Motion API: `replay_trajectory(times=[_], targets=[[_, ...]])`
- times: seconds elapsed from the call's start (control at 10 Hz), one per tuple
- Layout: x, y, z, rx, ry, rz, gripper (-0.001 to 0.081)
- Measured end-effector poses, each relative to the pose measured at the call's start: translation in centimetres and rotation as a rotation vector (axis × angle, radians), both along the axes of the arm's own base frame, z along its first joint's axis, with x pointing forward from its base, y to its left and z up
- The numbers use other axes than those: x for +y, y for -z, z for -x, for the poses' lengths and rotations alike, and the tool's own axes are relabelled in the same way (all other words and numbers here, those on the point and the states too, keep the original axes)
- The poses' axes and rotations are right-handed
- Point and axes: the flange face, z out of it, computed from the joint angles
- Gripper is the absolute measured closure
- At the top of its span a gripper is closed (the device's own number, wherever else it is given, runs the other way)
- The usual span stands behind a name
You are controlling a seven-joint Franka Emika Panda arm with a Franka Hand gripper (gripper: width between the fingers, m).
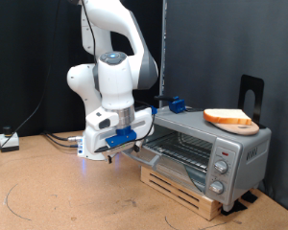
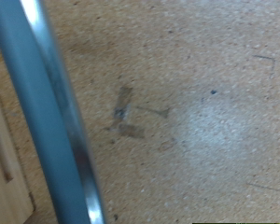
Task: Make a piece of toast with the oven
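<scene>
Pincer (image 1: 113,144) first: it hangs at the end of the white arm (image 1: 110,57), just off the oven's front on the exterior view's left, well above the bench (image 1: 58,196). Blue parts show at its tip, its fingers are spread wide open, and nothing can be seen between them.

From the wrist view, a blue-grey bar (image 2: 47,112) runs slantwise across the picture, blurred and very near the lens. Behind it lies the speckled bench surface (image 2: 196,84), with a small dark smudge (image 2: 126,112) on it (what made the mark is not clear). A pale wooden edge (image 2: 5,177) shows at one corner.

Next comes the oven (image 1: 206,153) — a boxy silver toaster oven standing on a low wooden pallet (image 1: 182,192). Its glass door (image 1: 149,153) is swung down and open toward the pincer, and the wire rack (image 1: 182,146) inside is in plain sight, with no bread on it. Knobs (image 1: 221,172) sit in a column on the panel at the exterior view's right.

On top of the oven lies the piece of toast (image 1: 230,119) — flat, orange-tan at the crust, resting on a round light-wood board (image 1: 242,126). It lies well apart from the pincer. A small blue block (image 1: 176,103) sits on the oven's top toward the back. Behind everything hangs a dark curtain (image 1: 211,43).
</scene>
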Motion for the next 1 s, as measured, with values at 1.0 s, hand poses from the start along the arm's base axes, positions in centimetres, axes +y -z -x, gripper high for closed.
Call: replay_trajectory(times=[1.0], targets=[[-2.7, 5.7, -3.4, 0.041, 0.115, -0.02, -0.0003]])
